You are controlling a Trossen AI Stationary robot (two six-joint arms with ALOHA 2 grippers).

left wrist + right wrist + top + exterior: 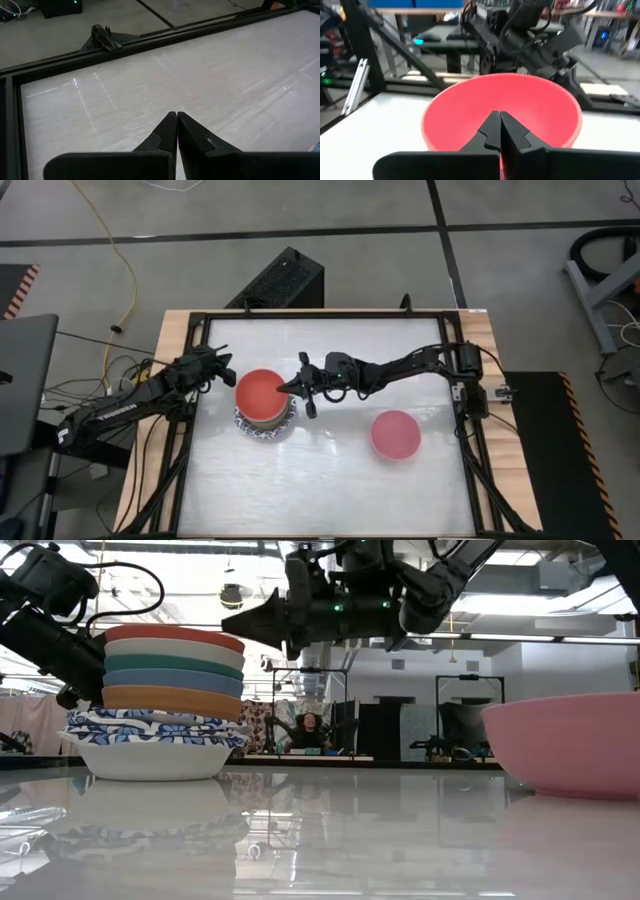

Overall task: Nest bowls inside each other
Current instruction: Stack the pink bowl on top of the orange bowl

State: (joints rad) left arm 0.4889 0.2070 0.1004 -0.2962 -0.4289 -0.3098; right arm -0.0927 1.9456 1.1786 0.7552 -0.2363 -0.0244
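Red is the top colour of the nested stack of small round bowls (160, 700), which stands left of the middle of the glossy white table (330, 490). In the low view the stack reads from the top down: the red bowl (262, 395), then cream, green, plain blue and orange, all seated in white bowls with blue patterned rims (150, 735) at the bottom; how many patterned ones there are cannot be told. The layers sit level, one inside another.

A lone pink round bowl (396, 434) rests upright on the table, well apart from the stack, toward the right side.

The right gripper (291, 388) reaches in from the right and hangs over the red bowl's right-hand edge. Its two dark fingers are pressed together into a point with nothing between them. In its own wrist view the closed tips (499, 125) point nearly level, out over the red bowl; in the low view the gripper (235, 622) hovers beside and just above the stack's top rim, not touching it.

The left gripper (222, 370) sits just beside the stack on its left, near the top bowls. Its fingers (170, 132) are also clamped together and empty, pointing out over bare table surface.

A black metal frame (320, 316) borders the table.
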